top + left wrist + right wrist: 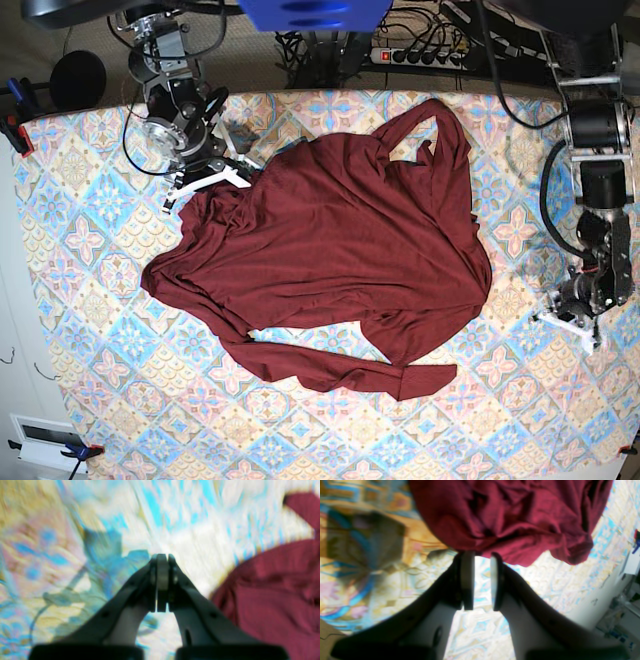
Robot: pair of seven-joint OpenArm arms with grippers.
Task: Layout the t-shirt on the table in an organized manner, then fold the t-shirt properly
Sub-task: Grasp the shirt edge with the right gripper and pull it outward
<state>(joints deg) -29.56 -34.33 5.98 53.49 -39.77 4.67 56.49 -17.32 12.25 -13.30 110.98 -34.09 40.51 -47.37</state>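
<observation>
Shirt (330, 240): a dark maroon garment is spread in a rumpled heap over the middle of the table (80, 250), in base view. The body is bunched and creased, not flat. One long sleeve is laid out along the near edge of the shirt, ending at a cuff towards the right of that view. A looped fold or second sleeve is seen at the far right corner of the shirt.

Table: it is covered by a pastel diamond-tile cloth; bare cloth is seen on all sides of the shirt.

Right gripper (210, 178): it is placed at the shirt's far left edge in base view. In the right wrist view the gripper (482, 555) is seen with its jaws parted, a strip of cloth pattern showing between the pads. The fingertips (467, 555) are set at the hem of the shirt (510, 517); no fabric is seen between the pads.

Left gripper (570, 322): it is held low over bare cloth, well apart from the shirt's right side in base view. In the blurred left wrist view the gripper (162, 556) is seen with jaws pressed together on nothing, and the shirt (275, 592) lies off to the right.
</observation>
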